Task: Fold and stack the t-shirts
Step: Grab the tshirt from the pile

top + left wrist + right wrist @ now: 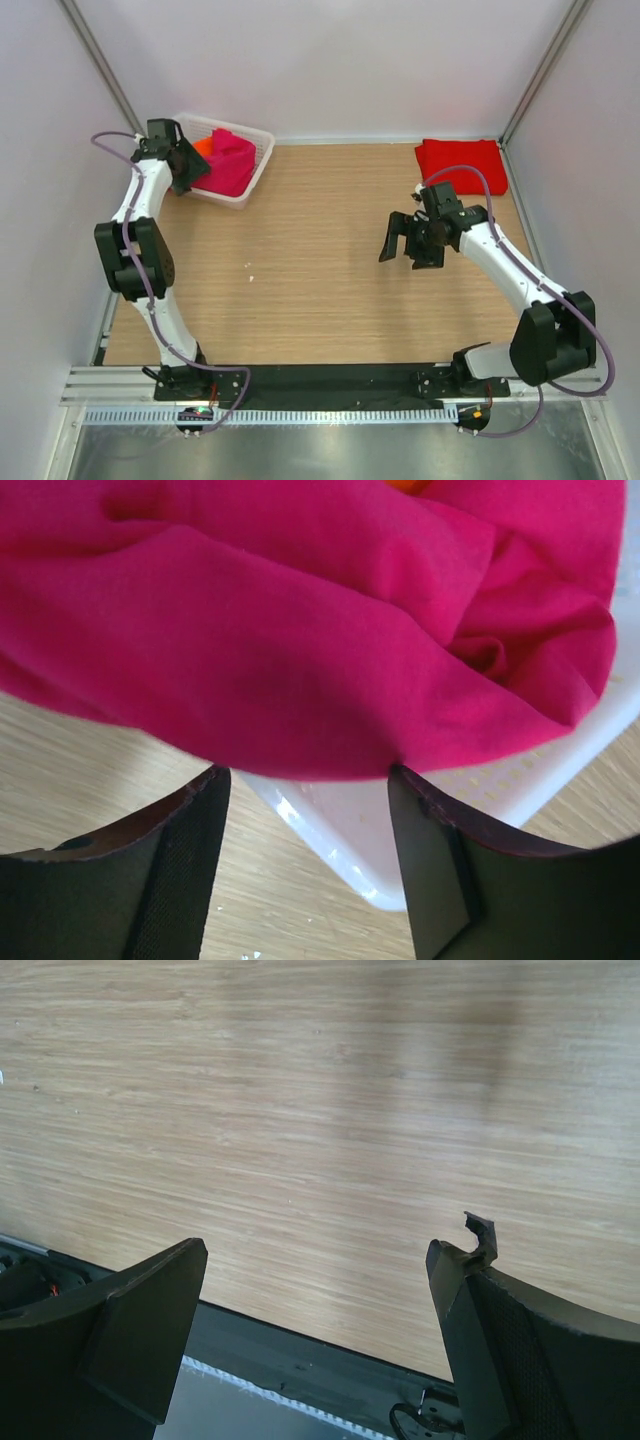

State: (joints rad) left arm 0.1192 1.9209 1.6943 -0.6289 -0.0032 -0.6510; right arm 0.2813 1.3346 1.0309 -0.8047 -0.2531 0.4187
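Magenta-pink t-shirt (pixel 300 630), heaped in basket (pixel 340 830): directly ahead of spread left fingers (pixel 170 870), tips at its fold; right fingers (pixel 130 1320) spread, well apart.

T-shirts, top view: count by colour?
magenta-pink t-shirt: 1, in the basket
orange t-shirt: 1, in the basket, mostly hidden behind the pink one
red t-shirt: 1, folded, far right corner of the table
Total: 3

A magenta-pink t-shirt (pixel 232 160) lies in the white basket (pixel 258 166) at the bench (pixel 320 290) far left corner; a red t-shirt (pixel 462 163) far right.
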